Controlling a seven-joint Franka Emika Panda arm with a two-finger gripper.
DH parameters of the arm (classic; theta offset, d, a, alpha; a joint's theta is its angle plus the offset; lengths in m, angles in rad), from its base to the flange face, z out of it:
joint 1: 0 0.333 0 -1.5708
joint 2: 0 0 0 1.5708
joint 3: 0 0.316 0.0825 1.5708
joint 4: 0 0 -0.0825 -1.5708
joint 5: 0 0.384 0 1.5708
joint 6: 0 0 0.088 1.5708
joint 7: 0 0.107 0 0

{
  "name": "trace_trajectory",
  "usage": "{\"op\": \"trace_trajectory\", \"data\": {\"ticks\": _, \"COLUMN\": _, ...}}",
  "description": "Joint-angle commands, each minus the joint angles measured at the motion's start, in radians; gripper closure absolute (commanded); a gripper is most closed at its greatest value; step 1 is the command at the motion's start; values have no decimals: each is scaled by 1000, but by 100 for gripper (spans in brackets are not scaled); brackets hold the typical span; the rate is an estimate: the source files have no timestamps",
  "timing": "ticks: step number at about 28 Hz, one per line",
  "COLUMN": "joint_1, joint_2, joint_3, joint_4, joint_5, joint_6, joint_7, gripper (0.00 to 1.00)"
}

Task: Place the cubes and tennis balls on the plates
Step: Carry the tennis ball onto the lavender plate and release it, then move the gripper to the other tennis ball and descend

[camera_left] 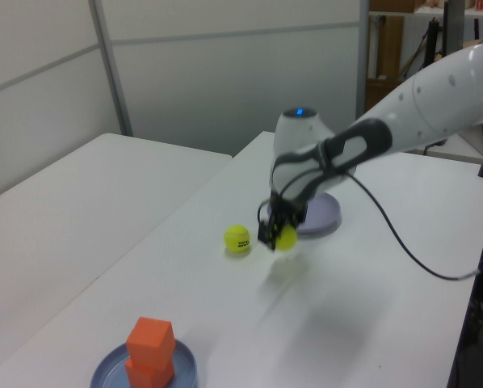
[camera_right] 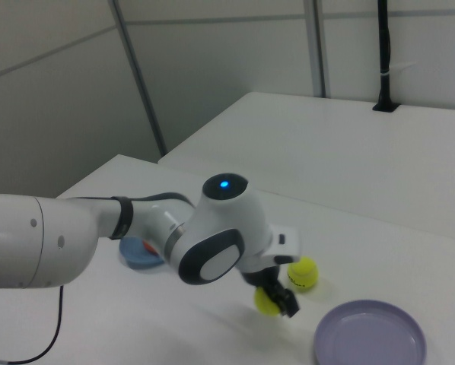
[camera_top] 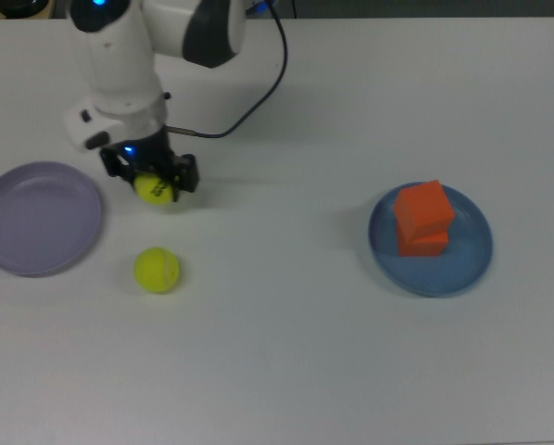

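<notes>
My gripper [camera_top: 153, 184] [camera_left: 275, 237] [camera_right: 275, 301] is shut on a lettered tennis ball [camera_top: 155, 190] [camera_left: 285, 237] [camera_right: 267, 303] and holds it clear of the table, just right of the lavender plate [camera_top: 38, 218] [camera_left: 316, 214] [camera_right: 370, 344] in the top view. A second tennis ball [camera_top: 157, 270] [camera_left: 237, 238] [camera_right: 303, 273] rests on the table below it. Two orange cubes [camera_top: 422, 217] [camera_left: 150, 350] are stacked on the blue plate [camera_top: 474, 258] [camera_left: 107, 374] at the top view's right. In the right view the arm hides most of the blue plate [camera_right: 133, 258].
The arm's black cable [camera_top: 263, 85] runs from the wrist toward the top view's upper edge. A second white table [camera_left: 72, 194] stands at the left view's left.
</notes>
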Motion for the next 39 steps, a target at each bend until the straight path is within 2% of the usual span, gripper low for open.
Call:
{"op": "trace_trajectory", "data": {"ticks": 1, "joint_1": -44, "joint_2": 1, "joint_3": -73, "joint_4": 113, "joint_5": 72, "joint_6": -28, "joint_7": -45, "gripper": 100}}
{"op": "trace_trajectory", "data": {"ticks": 5, "joint_1": -87, "joint_2": 29, "joint_3": -81, "joint_4": 156, "joint_5": 101, "joint_6": -28, "joint_7": -85, "gripper": 100}}
{"op": "trace_trajectory", "data": {"ticks": 7, "joint_1": -110, "joint_2": 66, "joint_3": -83, "joint_4": 177, "joint_5": 110, "joint_6": -27, "joint_7": -99, "gripper": 100}}
{"op": "trace_trajectory", "data": {"ticks": 13, "joint_1": -133, "joint_2": 136, "joint_3": -83, "joint_4": 213, "joint_5": 119, "joint_6": -22, "joint_7": -98, "gripper": 100}}
{"op": "trace_trajectory", "data": {"ticks": 18, "joint_1": -132, "joint_2": 190, "joint_3": -81, "joint_4": 233, "joint_5": 132, "joint_6": -22, "joint_7": -96, "gripper": 100}}
{"op": "trace_trajectory", "data": {"ticks": 22, "joint_1": -130, "joint_2": 210, "joint_3": -80, "joint_4": 236, "joint_5": 132, "joint_6": -19, "joint_7": -96, "gripper": 100}}
{"op": "trace_trajectory", "data": {"ticks": 27, "joint_1": -133, "joint_2": 238, "joint_3": -80, "joint_4": 274, "joint_5": 135, "joint_6": -19, "joint_7": -96, "gripper": 100}}
{"op": "trace_trajectory", "data": {"ticks": 28, "joint_1": -133, "joint_2": 238, "joint_3": -80, "joint_4": 274, "joint_5": 135, "joint_6": -19, "joint_7": -99, "gripper": 83}}
{"op": "trace_trajectory", "data": {"ticks": 29, "joint_1": -135, "joint_2": 238, "joint_3": -80, "joint_4": 274, "joint_5": 133, "joint_6": -19, "joint_7": -101, "gripper": 1}}
{"op": "trace_trajectory", "data": {"ticks": 34, "joint_1": -133, "joint_2": 226, "joint_3": -78, "joint_4": 280, "joint_5": 142, "joint_6": -24, "joint_7": -99, "gripper": 0}}
{"op": "trace_trajectory", "data": {"ticks": 39, "joint_1": -126, "joint_2": 200, "joint_3": -69, "joint_4": 325, "joint_5": 171, "joint_6": -47, "joint_7": -96, "gripper": 0}}
